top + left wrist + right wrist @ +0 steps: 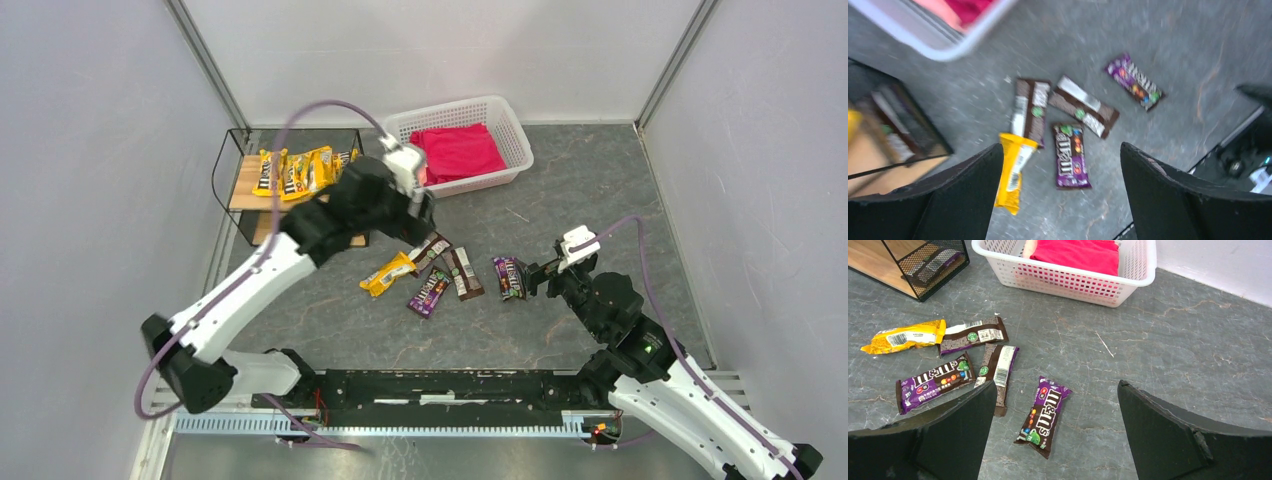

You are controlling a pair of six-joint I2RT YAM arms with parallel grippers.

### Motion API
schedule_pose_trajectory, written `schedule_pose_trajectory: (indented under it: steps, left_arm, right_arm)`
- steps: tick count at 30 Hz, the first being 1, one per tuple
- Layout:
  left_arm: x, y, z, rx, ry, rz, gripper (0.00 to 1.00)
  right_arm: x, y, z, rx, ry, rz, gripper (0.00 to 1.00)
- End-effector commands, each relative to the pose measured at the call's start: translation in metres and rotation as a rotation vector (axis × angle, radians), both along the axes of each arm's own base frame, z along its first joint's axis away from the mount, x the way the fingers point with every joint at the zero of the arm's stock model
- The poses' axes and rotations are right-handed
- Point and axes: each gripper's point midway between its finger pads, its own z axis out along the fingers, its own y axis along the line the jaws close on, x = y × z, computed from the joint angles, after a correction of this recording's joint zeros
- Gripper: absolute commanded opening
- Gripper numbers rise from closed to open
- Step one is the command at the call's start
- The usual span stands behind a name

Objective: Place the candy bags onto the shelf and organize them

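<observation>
Several yellow candy bags [298, 170] lie on the top board of the black-wire shelf [238, 196] at the back left. Five bags lie loose on the table: a yellow one [387, 273], two brown ones [431, 250] [463, 272] and two purple ones [428, 292] [509, 277]. My left gripper [422, 222] is open and empty, above the loose group; its view shows the purple bag [1071, 156] and the yellow bag [1013, 170] below its jaws. My right gripper [536, 278] is open and empty, just right of the other purple bag [1044, 416].
A white perforated basket [512, 128] holding a red cloth [458, 150] stands at the back, right of the shelf. The shelf's lower tier [933, 262] holds a dark packet. Grey walls close in the table on three sides.
</observation>
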Motion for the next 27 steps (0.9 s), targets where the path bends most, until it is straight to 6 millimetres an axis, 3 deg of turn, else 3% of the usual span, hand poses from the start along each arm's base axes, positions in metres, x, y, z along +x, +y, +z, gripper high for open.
schedule_pose_trajectory:
  steps: [1,4,9,18,27]
  left_arm:
    - [-0.015,-0.035,-0.062,0.076,0.099,-0.010,0.93]
    - [-0.023,-0.050,-0.106,0.148,0.187,-0.034,0.93]
    - [-0.021,-0.031,-0.163,0.323,0.264,0.006,0.94]
    - [-0.013,0.026,-0.211,0.481,0.380,0.093,0.96]
    - [-0.020,0.056,-0.241,0.599,0.457,0.124,0.96]
  right_arm:
    - [0.001,-0.001,0.020,0.043,-0.044,-0.010,0.98]
    - [0.000,-0.001,0.021,0.043,-0.041,-0.007,0.98]
    - [-0.001,-0.002,0.021,0.039,-0.041,-0.011,0.98]
    - [0.001,-0.002,0.017,0.039,-0.039,-0.015,0.98]
    - [0.001,-0.002,0.014,0.034,-0.039,-0.014,0.98]
